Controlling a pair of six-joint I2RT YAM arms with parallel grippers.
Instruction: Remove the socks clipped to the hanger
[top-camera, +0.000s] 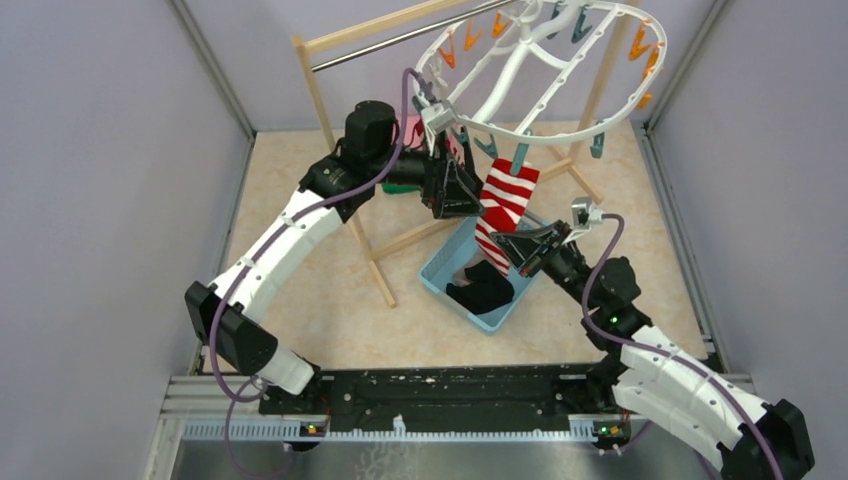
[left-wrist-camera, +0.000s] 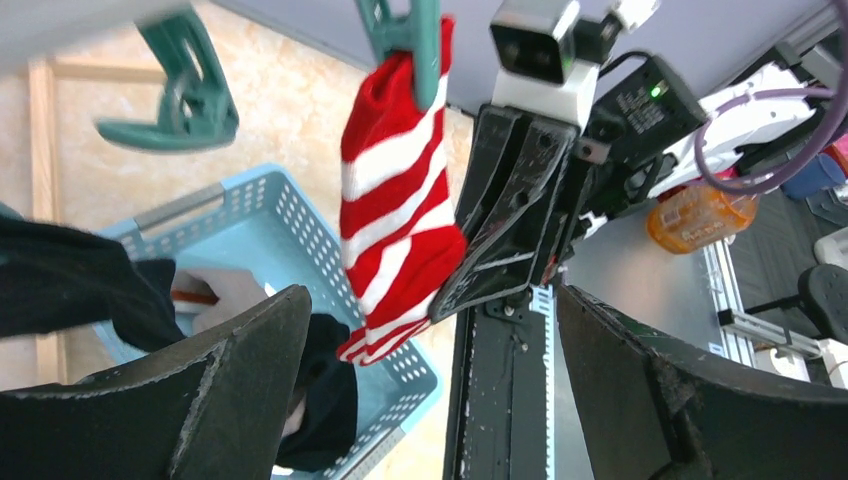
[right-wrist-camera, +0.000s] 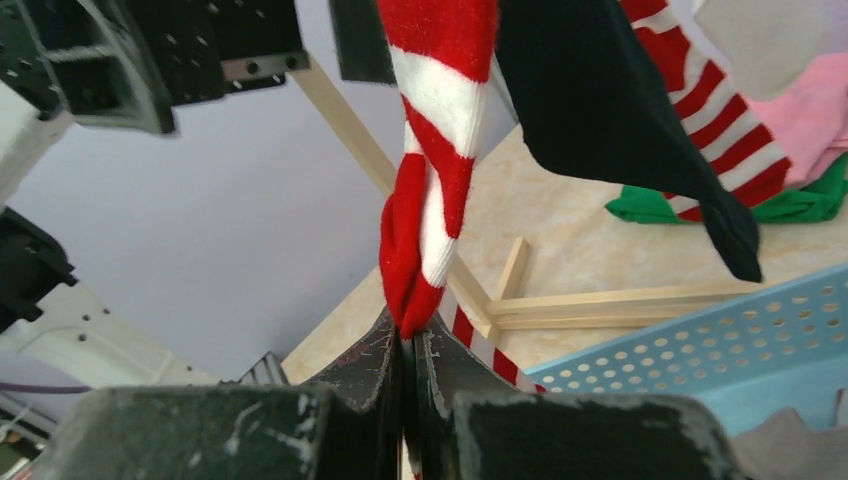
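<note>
A red-and-white striped sock hangs from a teal clip of the white oval hanger. My right gripper is shut on the sock's lower end; the right wrist view shows the sock pinched between the closed fingers. My left gripper is open and empty, level with the sock on its left. In the left wrist view its wide-apart fingers frame the sock. A black sock hangs beside the striped one.
A blue basket under the sock holds black socks. The hanger hangs from the metal bar of the wooden rack. Pink and green cloths lie behind. An empty teal clip dangles nearby.
</note>
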